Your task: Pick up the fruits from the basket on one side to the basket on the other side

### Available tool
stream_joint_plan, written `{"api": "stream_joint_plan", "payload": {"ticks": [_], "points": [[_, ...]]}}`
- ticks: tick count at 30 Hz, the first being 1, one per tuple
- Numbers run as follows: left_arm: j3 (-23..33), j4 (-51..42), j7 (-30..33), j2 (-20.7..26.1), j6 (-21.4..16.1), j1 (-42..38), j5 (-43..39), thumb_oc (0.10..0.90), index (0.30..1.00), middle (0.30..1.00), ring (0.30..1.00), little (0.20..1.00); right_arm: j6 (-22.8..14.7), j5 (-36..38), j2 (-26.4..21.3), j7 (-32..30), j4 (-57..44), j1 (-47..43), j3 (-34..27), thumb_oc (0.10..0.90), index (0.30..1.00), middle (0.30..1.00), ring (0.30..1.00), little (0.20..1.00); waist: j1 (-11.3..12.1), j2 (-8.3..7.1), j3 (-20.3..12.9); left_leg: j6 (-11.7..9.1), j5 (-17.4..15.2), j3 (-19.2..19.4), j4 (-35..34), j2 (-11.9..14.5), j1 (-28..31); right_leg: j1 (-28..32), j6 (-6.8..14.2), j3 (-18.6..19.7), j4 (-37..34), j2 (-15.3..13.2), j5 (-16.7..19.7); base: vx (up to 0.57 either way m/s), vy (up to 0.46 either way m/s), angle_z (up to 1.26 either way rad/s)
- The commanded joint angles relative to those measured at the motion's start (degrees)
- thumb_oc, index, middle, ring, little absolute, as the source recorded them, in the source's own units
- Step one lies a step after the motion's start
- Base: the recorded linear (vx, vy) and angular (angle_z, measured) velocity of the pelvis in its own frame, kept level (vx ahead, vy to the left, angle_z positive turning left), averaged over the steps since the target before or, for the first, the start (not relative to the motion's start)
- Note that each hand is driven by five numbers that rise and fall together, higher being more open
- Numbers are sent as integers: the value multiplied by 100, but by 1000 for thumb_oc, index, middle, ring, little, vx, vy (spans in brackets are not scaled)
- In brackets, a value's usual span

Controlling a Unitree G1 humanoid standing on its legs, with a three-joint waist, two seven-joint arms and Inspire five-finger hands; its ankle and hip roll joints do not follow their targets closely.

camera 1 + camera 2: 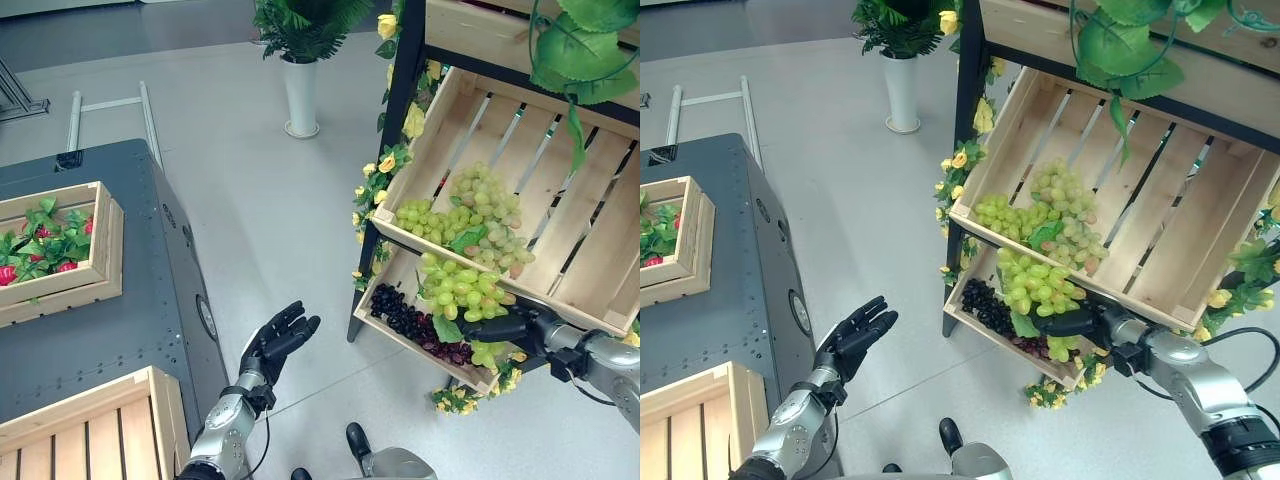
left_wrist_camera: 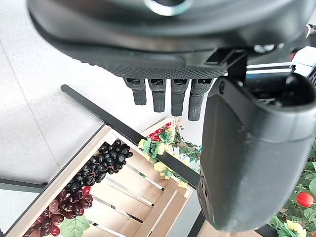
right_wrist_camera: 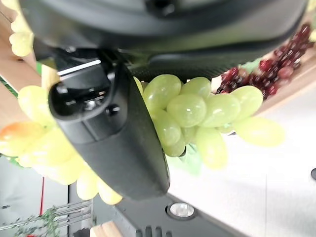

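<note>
Pale green grapes (image 1: 455,285) with a darker green leaf (image 1: 447,330). Yellow-green grapes, a few blushed pink, in the pale wooden crate (image 1: 590,250). Near-black and dark red grapes (image 1: 415,325) in the lower pale wood crate (image 1: 395,270). Black shelf frame (image 1: 395,130) trimmed with yellow flowers (image 1: 412,122). Dark hands: left hand (image 1: 275,340), right hand (image 1: 500,326). Dark grey table (image 1: 100,320). Red strawberries (image 1: 8,273) among green leaves. White vase (image 1: 300,95), green plant (image 1: 300,25). Light grey floor (image 1: 270,190).
</note>
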Motion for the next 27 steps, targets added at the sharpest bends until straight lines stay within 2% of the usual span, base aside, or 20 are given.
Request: {"api": "stream_joint_plan", "payload": {"ticks": [1,12,20,27], "points": [[-21,248,-111,34,-475,-602,97,800,900,900,900,900,-514,258,106,365,51,-1668,-1019,400,300,300,300,300,325,-105,-547,-64,-539,-526,57,31,66,277,-135,-182,37,224,-220,0,0,0],[-75,449,41,-87,-642,-715,98,800,900,900,900,900,-180,497,547,696,-1041,-1204,-662,400,300,300,300,300,264,-82,-467,-62,-503,-449,57,26,47,254,-121,-162,37,196,-199,0,0,0],[-85,559,51,-116,-740,-769,66,800,900,900,900,900,107,647,667,1005,-1909,-982,-432,400,300,300,300,300,250,-78,-442,-47,-483,-399,57,16,50,253,-107,-162,37,174,-178,-5,8,0],[-117,685,85,-140,-739,-816,69,800,900,900,900,900,-133,721,559,817,-2292,-1124,-477,400,300,300,300,300,203,-93,-436,-28,-499,-359,57,6,71,268,-92,-135,37,173,-167,0,0,0]]}}
